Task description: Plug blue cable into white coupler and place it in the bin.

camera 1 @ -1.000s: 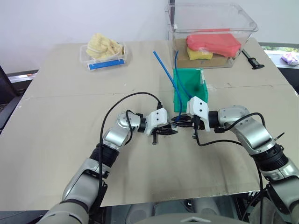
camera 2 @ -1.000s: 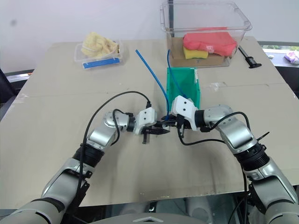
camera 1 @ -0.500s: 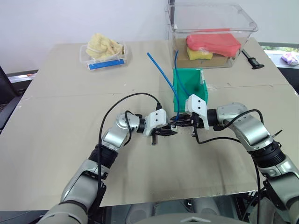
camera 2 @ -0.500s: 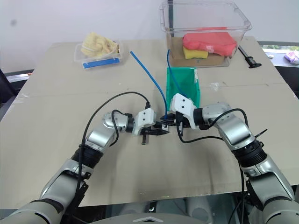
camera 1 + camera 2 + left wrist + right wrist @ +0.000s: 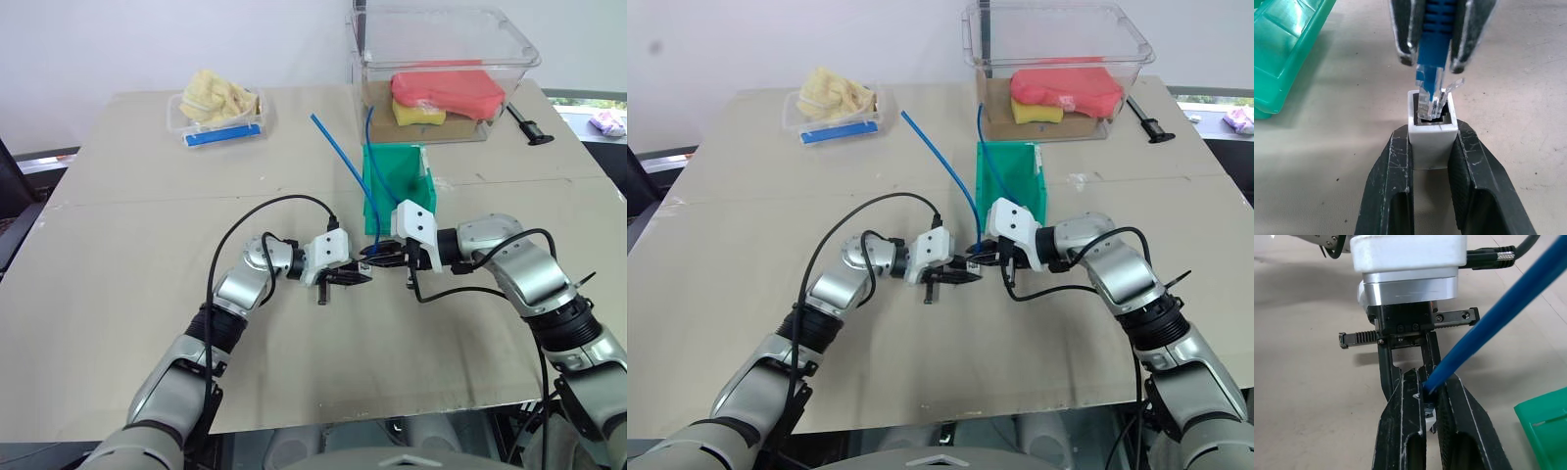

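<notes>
In the left eye view, the left gripper (image 5: 355,278) and right gripper (image 5: 374,257) are seen tip to tip above the matte beige counter (image 5: 118,294), just before the glossy teal bin (image 5: 397,176). In the left wrist view, the boxy white coupler (image 5: 1432,134) is clamped between scuffed black fingers (image 5: 1393,181); the clear plug of the blue cable (image 5: 1434,29) is just at the mouth of its socket. In the right wrist view, the cable is pinched by closed fingers. No writing is legible.

Bright, even light falls on the table (image 5: 118,294), with soft, faint shadows under the arms. The clear tub (image 5: 441,44) shows mild glare along its rim. In the left wrist view, the bin (image 5: 1283,54) looks slightly soft.
</notes>
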